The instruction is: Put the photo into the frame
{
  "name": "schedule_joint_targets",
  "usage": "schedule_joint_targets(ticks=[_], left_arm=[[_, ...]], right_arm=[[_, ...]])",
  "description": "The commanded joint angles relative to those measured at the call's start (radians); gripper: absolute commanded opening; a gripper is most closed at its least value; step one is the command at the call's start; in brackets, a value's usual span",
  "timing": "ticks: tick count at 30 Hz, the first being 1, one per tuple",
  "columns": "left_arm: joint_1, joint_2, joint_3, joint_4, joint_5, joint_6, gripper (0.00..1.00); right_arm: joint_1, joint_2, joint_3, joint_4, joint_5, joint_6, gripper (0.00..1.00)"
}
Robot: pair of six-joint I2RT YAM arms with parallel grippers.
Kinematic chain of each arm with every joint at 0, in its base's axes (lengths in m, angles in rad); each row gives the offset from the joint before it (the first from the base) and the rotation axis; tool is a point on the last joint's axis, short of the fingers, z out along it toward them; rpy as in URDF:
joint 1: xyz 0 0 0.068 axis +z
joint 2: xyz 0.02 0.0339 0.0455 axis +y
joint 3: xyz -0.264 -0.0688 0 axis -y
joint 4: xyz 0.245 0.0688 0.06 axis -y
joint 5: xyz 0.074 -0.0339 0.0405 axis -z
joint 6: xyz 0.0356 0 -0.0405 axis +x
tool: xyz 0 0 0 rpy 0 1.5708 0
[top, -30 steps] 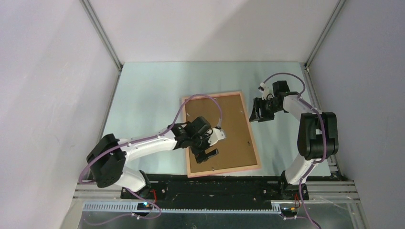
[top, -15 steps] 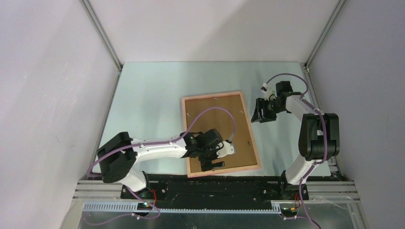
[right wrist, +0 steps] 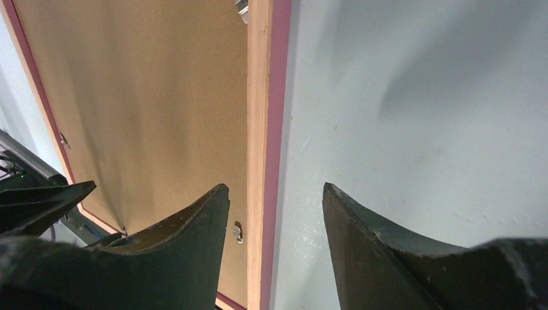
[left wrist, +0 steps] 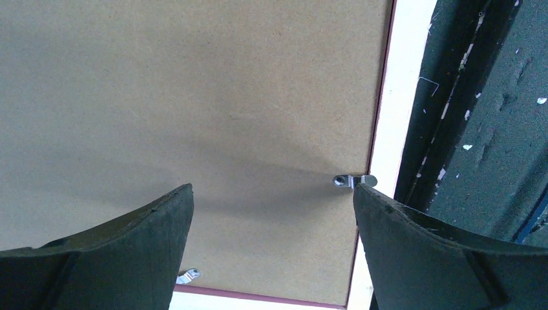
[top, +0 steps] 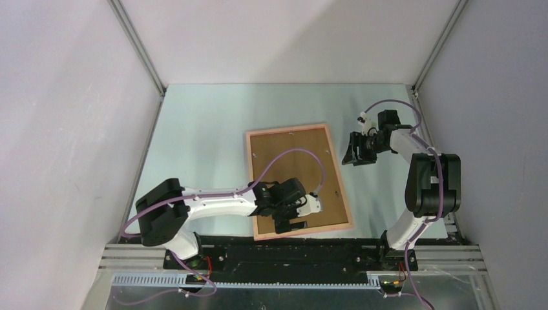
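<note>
**Frame (top: 336,168) face down mid-table, both grippers empty**

The frame lies flat at the centre of the table (top: 200,142). Its long sides run roughly 12 to 6 o'clock, with the far end leaning toward 11. Its near short edge sits just beside the black base bar (top: 291,255) at 6 o'clock, with little room there. Bare table spreads widest from 9 round to 12 o'clock, and a narrower strip runs down the 3 o'clock side to the wall (top: 491,129).

The left gripper (left wrist: 273,188) hangs over the near end of the frame, its jaws spread wide with nothing between them. The left arm lies across the frame's near left corner, and its purple cable (top: 284,155) loops above the middle. The right gripper (right wrist: 276,187) is near the frame's far right corner, at about 2 o'clock. Its jaws are partly apart and hold nothing.

A matt brown fibreboard backing board (top: 291,161) fills the frame. Small silver clips (left wrist: 349,180) sit along its edge. The rails are thin, pale wood with a pink outer face.
</note>
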Motion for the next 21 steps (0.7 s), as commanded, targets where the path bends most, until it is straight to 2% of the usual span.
schedule_joint_targets(ticks=[1,21], left_arm=[[-0.012,0.013,0.035,0.035,-0.010,0.017,0.97],[-0.021,-0.059,-0.013,0.035,0.014,0.031,0.97]], right_arm=[[-0.012,-0.027,-0.008,-0.001,-0.026,-0.007,0.59],[-0.018,-0.009,-0.012,0.001,-0.027,-0.007,0.59]])
